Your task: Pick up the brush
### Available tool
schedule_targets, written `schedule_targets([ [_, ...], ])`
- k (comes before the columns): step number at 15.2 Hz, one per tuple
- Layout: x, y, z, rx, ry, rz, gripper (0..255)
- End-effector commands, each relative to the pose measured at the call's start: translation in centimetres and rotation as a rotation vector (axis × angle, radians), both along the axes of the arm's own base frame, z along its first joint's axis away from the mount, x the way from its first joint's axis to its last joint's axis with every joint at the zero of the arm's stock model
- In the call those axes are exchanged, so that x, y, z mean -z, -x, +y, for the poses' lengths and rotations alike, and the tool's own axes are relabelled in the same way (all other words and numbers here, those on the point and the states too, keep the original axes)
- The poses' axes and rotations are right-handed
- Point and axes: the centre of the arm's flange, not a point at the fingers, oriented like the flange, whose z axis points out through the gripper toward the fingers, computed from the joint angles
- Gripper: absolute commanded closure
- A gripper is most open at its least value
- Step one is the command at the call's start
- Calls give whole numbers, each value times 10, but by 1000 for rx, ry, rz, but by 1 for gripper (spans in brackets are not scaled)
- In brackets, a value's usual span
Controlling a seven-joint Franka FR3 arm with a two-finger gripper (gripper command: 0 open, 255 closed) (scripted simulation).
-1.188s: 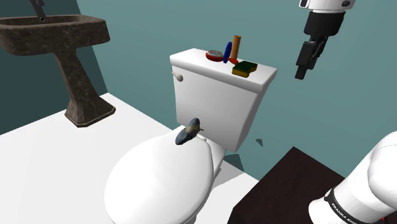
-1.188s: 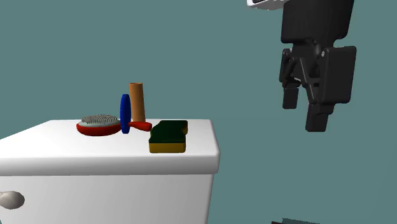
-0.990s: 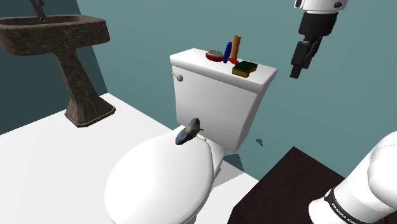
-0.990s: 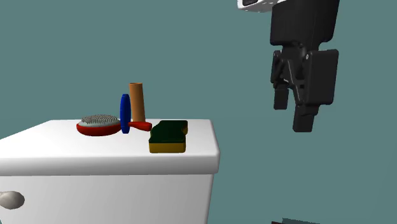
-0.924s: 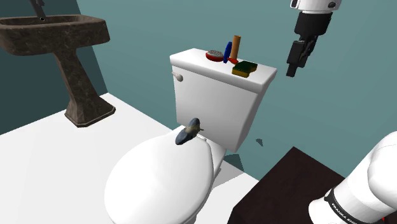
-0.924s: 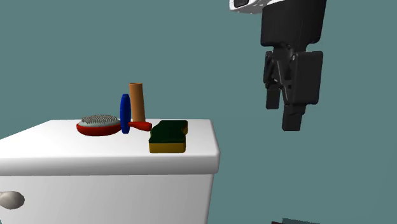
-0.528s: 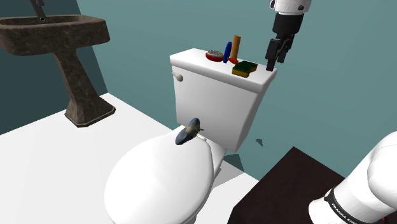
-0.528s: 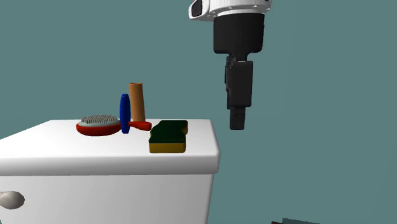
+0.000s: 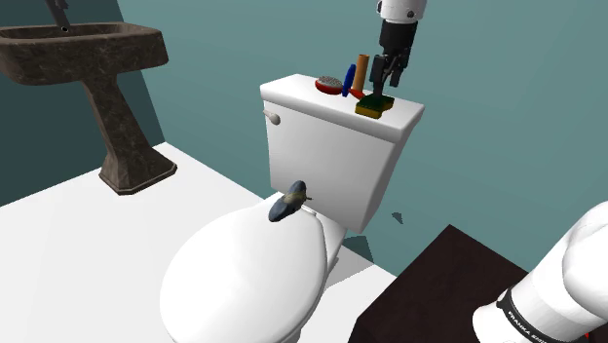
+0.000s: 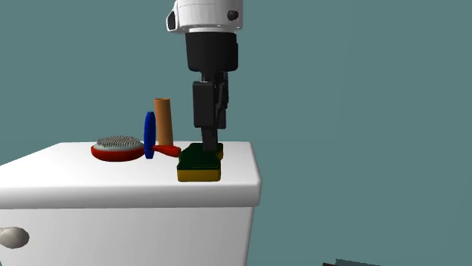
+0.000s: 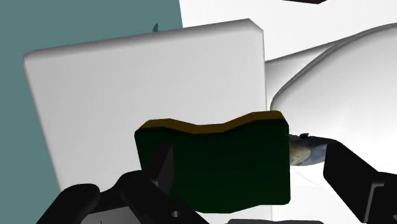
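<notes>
The brush (image 9: 327, 84) has a red body and grey bristles facing up. It lies on the white toilet tank lid (image 9: 302, 99), also seen in the second exterior view (image 10: 118, 147). Next to it stand a blue disc (image 10: 149, 135) and an orange cylinder (image 10: 163, 121). My black gripper (image 9: 385, 86) hangs open, pointing down just above a green and yellow sponge (image 10: 200, 162), to the right of the brush in both exterior views. In the wrist view the sponge (image 11: 216, 162) lies below the gripper (image 11: 248, 162), whose fingers stand apart and hold nothing.
A dark stone pedestal sink (image 9: 97, 58) stands at the shoulder view's left. A small grey-brown object (image 9: 288, 202) rests on the closed toilet lid (image 9: 244, 278) below the tank. The dark stand (image 9: 438, 292) is at lower right. A teal wall is behind the tank.
The gripper has travelled left and down from beside the tank to just over the sponge, turning about its axis on the way. It stays open. The objects on the lid have not moved.
</notes>
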Motion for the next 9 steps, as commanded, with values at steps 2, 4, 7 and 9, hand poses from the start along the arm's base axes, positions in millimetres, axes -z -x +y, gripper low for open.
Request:
schedule_targets([
  [2,4,-37,-2,-10,5,-14,0],
  [4,6,-61,-4,-17,8,-23,0],
  [7,8,-99,-7,-27,13,-37,0],
  [9,9,-123,-9,-34,16,-46,0],
])
